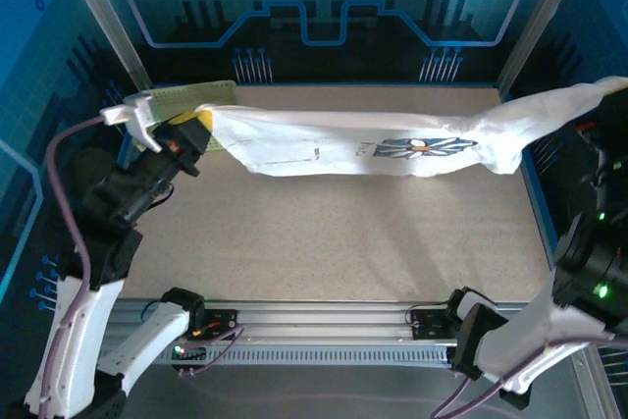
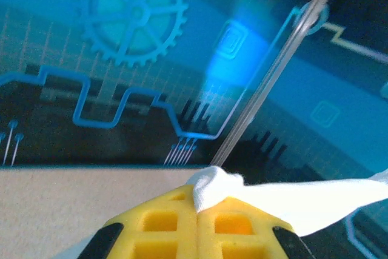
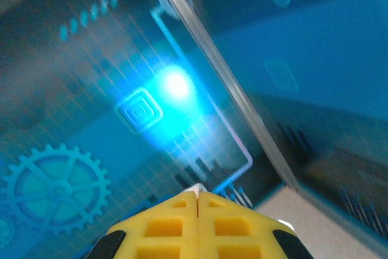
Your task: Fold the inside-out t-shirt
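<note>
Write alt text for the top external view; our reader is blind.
A white t-shirt is stretched between the left gripper and the right gripper across the far side of the table. A pale lattice basket sits behind its left end.

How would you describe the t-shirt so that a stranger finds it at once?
Look above the far half of the beige table. A white t-shirt hangs stretched across it, held by the left gripper and the right gripper. Unlike the pale green basket behind its left end, it is cloth with a blue print.
</note>
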